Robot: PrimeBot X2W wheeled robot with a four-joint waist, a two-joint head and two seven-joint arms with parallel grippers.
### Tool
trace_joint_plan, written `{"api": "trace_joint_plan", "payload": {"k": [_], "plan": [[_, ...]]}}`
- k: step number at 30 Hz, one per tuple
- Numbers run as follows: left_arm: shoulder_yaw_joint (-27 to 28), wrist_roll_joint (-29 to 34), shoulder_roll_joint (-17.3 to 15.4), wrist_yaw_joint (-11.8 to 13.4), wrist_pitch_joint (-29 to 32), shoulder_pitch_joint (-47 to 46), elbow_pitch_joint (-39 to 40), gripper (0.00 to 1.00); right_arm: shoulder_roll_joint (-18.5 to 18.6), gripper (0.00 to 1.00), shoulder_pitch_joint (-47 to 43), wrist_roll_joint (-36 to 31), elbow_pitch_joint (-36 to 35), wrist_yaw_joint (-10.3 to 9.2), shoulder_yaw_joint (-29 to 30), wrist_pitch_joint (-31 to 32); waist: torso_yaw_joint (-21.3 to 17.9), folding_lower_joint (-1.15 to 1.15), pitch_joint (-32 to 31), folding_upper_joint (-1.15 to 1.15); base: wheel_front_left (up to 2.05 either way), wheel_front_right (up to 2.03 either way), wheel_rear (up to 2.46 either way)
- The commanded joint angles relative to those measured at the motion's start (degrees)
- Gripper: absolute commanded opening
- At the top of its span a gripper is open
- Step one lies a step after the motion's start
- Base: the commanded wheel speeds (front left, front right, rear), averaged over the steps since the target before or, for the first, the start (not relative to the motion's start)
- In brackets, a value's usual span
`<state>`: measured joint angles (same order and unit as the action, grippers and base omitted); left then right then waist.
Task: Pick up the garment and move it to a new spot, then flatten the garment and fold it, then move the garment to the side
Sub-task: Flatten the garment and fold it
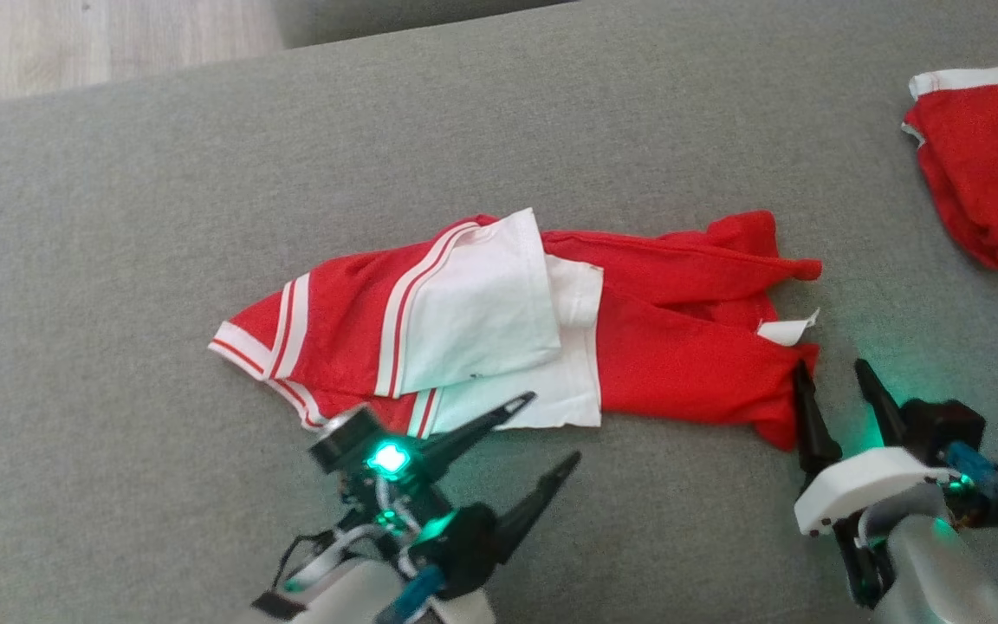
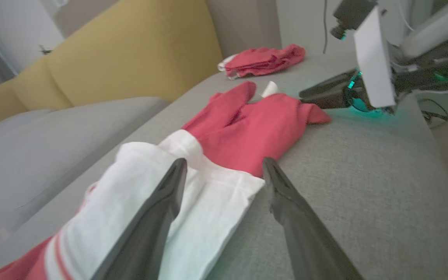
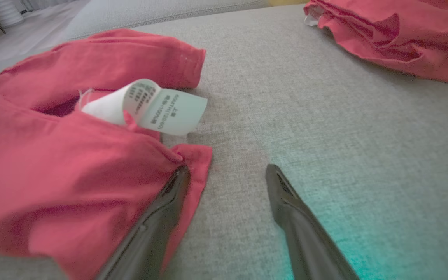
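Wide open, my left hand [image 1: 555, 425] hangs at the near edge of the garment [image 1: 664, 347] with nothing in its grip. One finger is over the white panel, the other over bare grey sofa cushion [image 1: 118, 260]. My right hand [image 1: 830, 364] is spread just as wide and equally empty. Its inner finger lies over the red corner at the garment's right end, and its outer finger is above bare cushion. The garment, red with white panels and striped trim, lies rumpled and partly folded over itself in the middle of the cushion, with a white care label [image 1: 785, 329] poking out near my right hand. Another red garment [image 1: 984, 165] sits well apart, at the far right.
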<state>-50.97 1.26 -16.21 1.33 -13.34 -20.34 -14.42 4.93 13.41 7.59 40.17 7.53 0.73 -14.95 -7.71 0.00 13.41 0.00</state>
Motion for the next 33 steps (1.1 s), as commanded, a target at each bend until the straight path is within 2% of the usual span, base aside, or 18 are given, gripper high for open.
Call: {"api": "trace_joint_plan", "payload": {"k": [1, 4, 6, 7, 11, 17, 20, 21, 22, 24, 29, 33], "plan": [[0.4, 0.9, 1.1, -0.9, 0.5, -3.6, -1.3, 1.00, 1.3, 1.00, 1.6, 0.2, 1.3, -0.04, -2.9, -0.1, -0.2, 0.00, 0.2, 0.00, 0.00, 0.00, 0.00], [-1.7, 1.4, 4.0, -2.3, 0.3, -5.6, -6.2, 1.00, 2.1, 1.00, 3.2, 0.6, 4.1, -0.04, -5.2, 0.1, -0.4, 0.00, 0.5, 0.00, 0.00, 0.00, 0.00], [-2.8, 2.0, 5.6, -2.9, 0.3, -7.0, -9.4, 1.00, 2.6, 0.86, 4.2, 0.7, 5.5, -0.04, -6.6, 0.1, -0.4, 0.00, 0.9, 0.00, 0.00, 0.00, 0.00], [-2.8, 2.0, 5.6, -2.9, 0.3, -7.0, -9.4, 1.00, 2.6, 0.86, 4.2, 0.7, 5.5, -0.04, -6.6, 0.1, -0.4, 0.00, 0.9, 0.00, 0.00, 0.00, 0.00], [-4.7, 3.4, 8.5, -3.5, 0.0, -10.2, -15.7, 1.00, 3.6, 0.52, 6.0, 1.2, 7.5, -0.04, -8.7, 0.1, -0.4, 0.00, 1.7, 0.00, 0.00, 0.00, 0.00], [-5.7, 4.5, 11.2, -2.1, -0.3, -14.2, -23.6, 1.00, 4.5, 0.34, 7.6, 2.2, 8.9, -0.04, -11.0, 0.0, -0.6, 0.00, 3.0, 0.00, 0.00, 0.00, 0.00], [-6.4, 4.4, 12.0, -1.9, -0.8, -15.4, -25.8, 1.00, 4.8, 0.21, 7.9, 2.9, 9.2, -0.04, -11.9, 0.0, -0.8, 0.00, 3.3, 0.00, 0.00, 0.00, 0.00], [-6.6, 4.3, 12.2, -1.7, -1.0, -15.7, -26.2, 0.26, 4.9, 0.18, 8.0, 3.1, 9.3, -0.04, -12.1, 0.0, -0.8, 0.00, 3.4, 0.00, 0.00, 0.00, 0.00], [-6.7, 4.1, 12.4, -1.7, -1.1, -15.9, -26.6, 0.00, 4.9, 0.14, 8.1, 3.3, 9.3, -0.04, -12.3, 0.0, -0.9, 0.00, 3.4, 0.00, 0.00, 0.00, 0.00], [-7.1, 4.0, 12.6, -1.4, -1.3, -16.2, -27.0, 0.00, 5.1, 0.00, 8.1, 3.8, 9.2, -0.04, -12.7, 0.0, -0.9, 0.00, 3.4, 0.00, 0.00, 0.00, 0.00], [-6.9, 3.0, 12.2, 1.2, -1.6, -15.5, -23.0, 0.00, 5.4, 0.00, 7.3, 5.2, 8.8, -0.04, -13.5, 0.0, -0.5, 0.00, 2.0, 0.00, 0.00, 0.00, 0.00], [-3.4, 0.0, 7.2, 6.0, -1.6, -11.2, -10.2, 0.00, 6.1, 0.00, 5.4, 7.0, 6.7, -0.04, -12.8, 0.0, 0.2, 0.00, -0.5, 0.00, 0.00, 0.00, 0.00]]}}
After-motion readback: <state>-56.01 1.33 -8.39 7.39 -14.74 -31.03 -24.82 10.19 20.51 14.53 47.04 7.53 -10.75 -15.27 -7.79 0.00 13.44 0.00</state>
